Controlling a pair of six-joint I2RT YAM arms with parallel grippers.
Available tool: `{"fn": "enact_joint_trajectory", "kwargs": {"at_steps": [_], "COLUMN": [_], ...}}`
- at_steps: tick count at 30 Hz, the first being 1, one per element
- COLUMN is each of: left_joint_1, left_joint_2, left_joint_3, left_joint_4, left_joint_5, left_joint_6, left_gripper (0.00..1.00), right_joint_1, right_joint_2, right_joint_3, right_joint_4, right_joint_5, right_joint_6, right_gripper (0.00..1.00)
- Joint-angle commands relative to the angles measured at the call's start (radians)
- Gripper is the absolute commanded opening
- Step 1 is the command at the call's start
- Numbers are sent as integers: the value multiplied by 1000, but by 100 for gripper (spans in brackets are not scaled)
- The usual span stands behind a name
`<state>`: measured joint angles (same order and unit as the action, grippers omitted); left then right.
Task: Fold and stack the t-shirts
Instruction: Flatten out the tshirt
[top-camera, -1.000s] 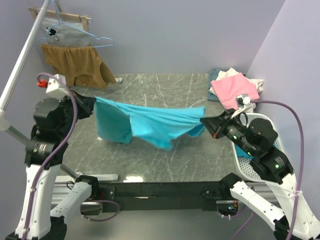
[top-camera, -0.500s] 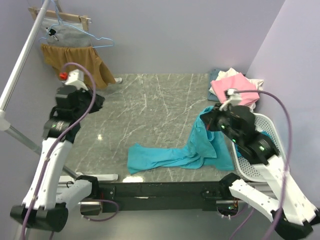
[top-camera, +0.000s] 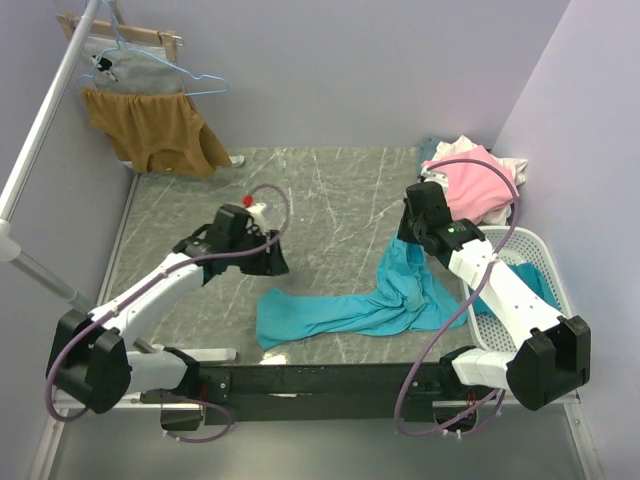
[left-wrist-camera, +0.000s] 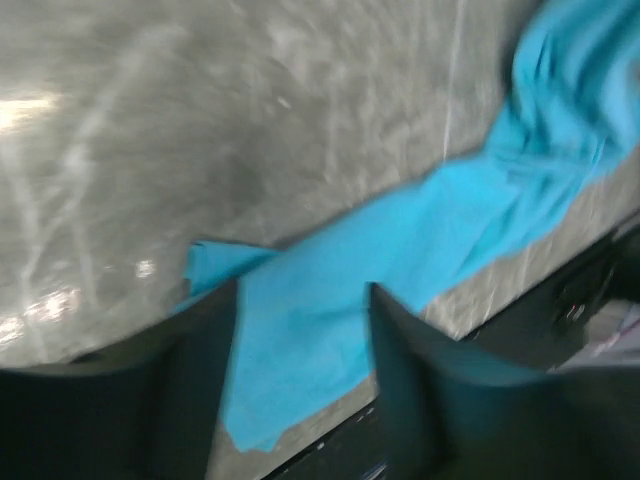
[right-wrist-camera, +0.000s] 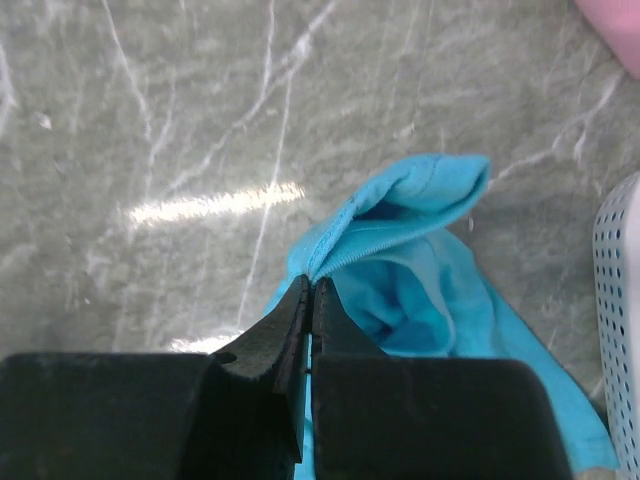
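Teal shirt (top-camera: 340, 315): plain turquoise cloth, unfolded and rumpled; a narrow flat band with a bunched right end
Place: lower centre to lower right of the top view, on the table (top-camera: 340, 195) near its front edge; the bunched end lies just beside the basket (top-camera: 535, 262)
Long axis: left to right across the frame; flat end points lower left, right end bends up toward the upper right
Left gripper (left-wrist-camera: 300, 370): fingers spread, nothing held, hovering over the shirt's left part
Right gripper (right-wrist-camera: 308, 290): fingers pressed together, pinching a hem fold at the raised end
Pink shirt (top-camera: 470, 185): on a pile, upper right, apart from the teal shirt
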<state>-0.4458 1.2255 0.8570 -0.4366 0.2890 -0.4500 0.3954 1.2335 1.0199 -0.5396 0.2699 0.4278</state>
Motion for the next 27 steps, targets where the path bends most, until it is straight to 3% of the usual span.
{"fn": "enact_joint_trajectory", "kwargs": {"at_steps": [1, 4, 11, 20, 22, 23, 26, 27], "left_joint_1": [-109, -164, -323, -430, -445, -450, -464, -465], "left_joint_2": [72, 175, 426, 578, 603, 624, 647, 647], "left_joint_3": [63, 94, 201, 316, 329, 330, 327, 321], "left_joint_4": [-43, -76, -56, -123, -146, -152, -146, -137], "left_joint_5": [-4, 4, -114, -198, -241, -254, -286, -286], "left_joint_6": [71, 111, 123, 183, 189, 192, 195, 189], "left_gripper": [68, 73, 67, 66, 56, 39, 1, 1], "right_joint_1": [-15, -26, -50, -84, -90, -92, -96, -98], "right_joint_2": [-5, -6, -35, -63, -65, -66, -71, -74], "right_joint_3": [65, 48, -17, -61, -69, -70, -73, -75], "right_joint_4": [87, 93, 105, 110, 113, 116, 118, 118], "right_joint_5": [3, -18, -69, -112, -120, -127, -136, -139], "right_joint_6": [-17, -24, -27, -47, -47, -47, -44, -46], "right_gripper": [0, 0, 0, 0, 1, 1, 0, 0]}}
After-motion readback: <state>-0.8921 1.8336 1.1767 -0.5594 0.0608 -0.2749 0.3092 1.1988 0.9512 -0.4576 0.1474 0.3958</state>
